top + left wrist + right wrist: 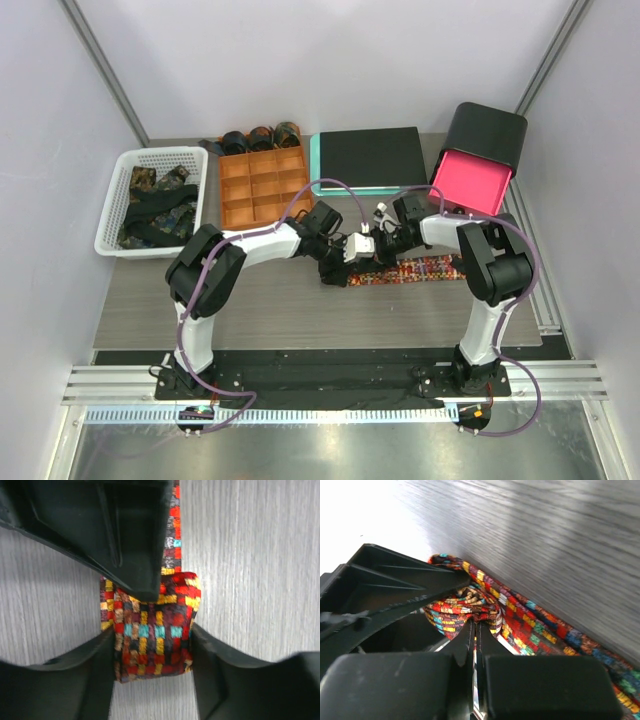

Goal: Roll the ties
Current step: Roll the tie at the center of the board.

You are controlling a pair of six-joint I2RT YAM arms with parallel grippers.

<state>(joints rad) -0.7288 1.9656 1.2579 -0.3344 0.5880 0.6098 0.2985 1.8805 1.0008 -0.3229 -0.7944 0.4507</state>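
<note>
**Step in hand.** Rolling of the red-orange multicoloured check fabric necktie (425, 268) is under way. It lies on the grey wood-grain table (250, 310), centre-right, between my two arms. A short coil has formed at its left end, and most of its length is still flat.

**Gripper state.**
- My left gripper (150, 647) is half open around the coil, one finger against each side edge.
- My right gripper (475, 625) is pinched tight on a fold of fabric at the top of the coil.

**Orientation.** The tie's long axis runs left to right, roughly parallel to the near table edge. The coiled end points to my left and the free strip trails to my right. The coil's own axis lies across the tie's width.

**Next move, as I judge it.** The coil must turn rightward along the free strip. This calls for alternating regrips, so that one gripper always holds the turns tight and the edges stay aligned.

**Remaining work.** Dark patterned ties (155, 205) lie unrolled in the white plastic lattice basket (118, 170).
</note>
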